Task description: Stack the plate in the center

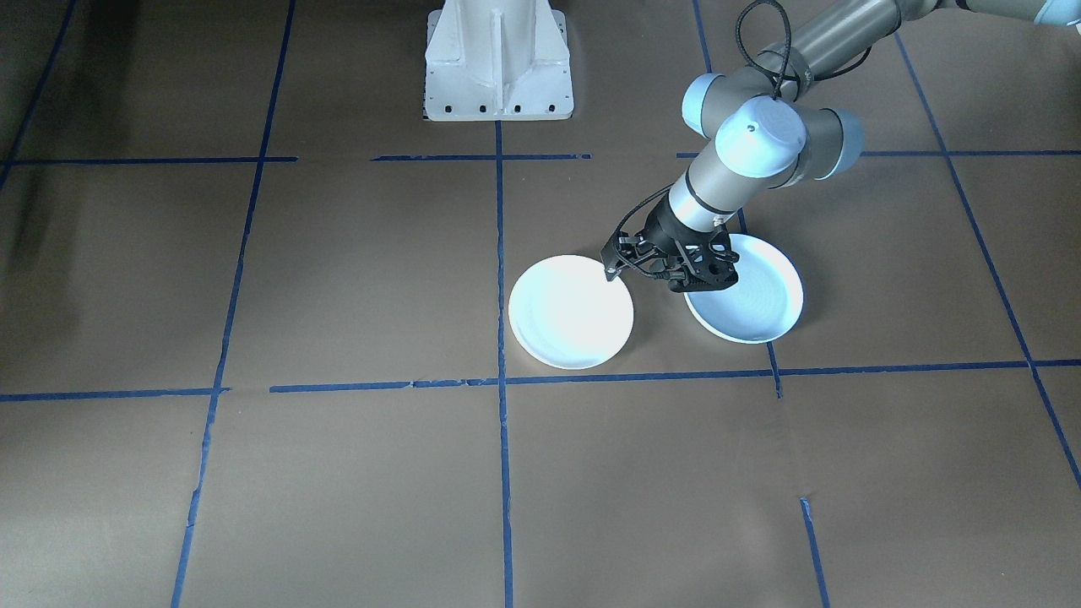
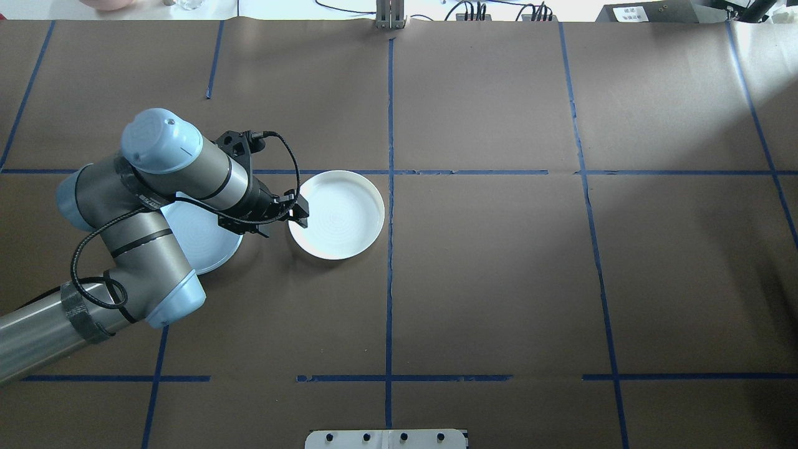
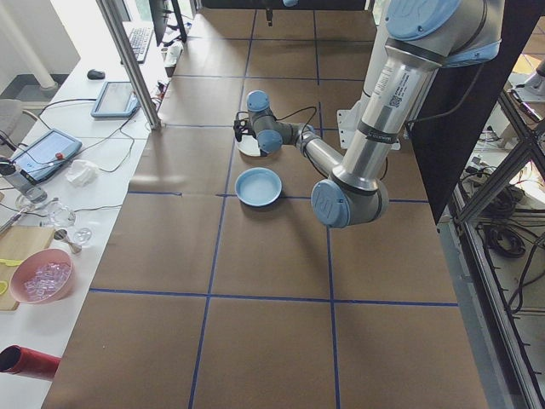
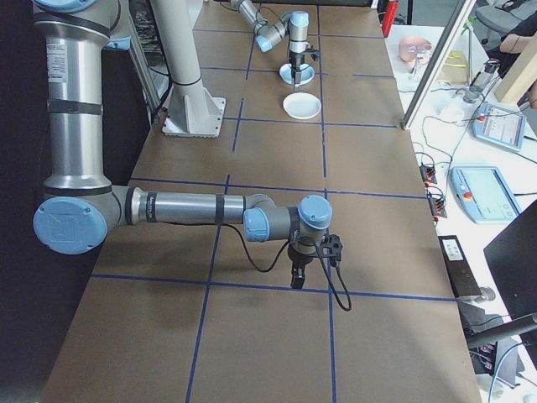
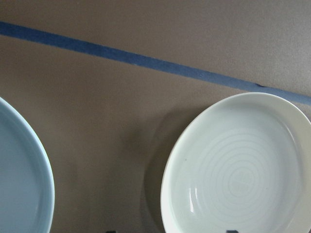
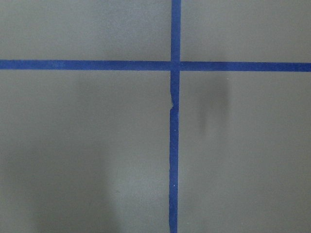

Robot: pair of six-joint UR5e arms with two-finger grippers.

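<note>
Ringed plate (image 2: 340, 215) by blue plate (image 2: 202, 240), left claw (image 2: 298, 211) at rim

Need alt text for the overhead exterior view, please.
The left gripper hangs open at the near rim of the centre plate, a second, bluer plate lying partly under the arm, both on the brown taped table.

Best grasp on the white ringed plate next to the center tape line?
Pinch the raised rim of the white plate, on its robot-left edge, one finger inside, one outside. It lies flat, so only the rim offers purchase, and the left gripper is already there.
</note>
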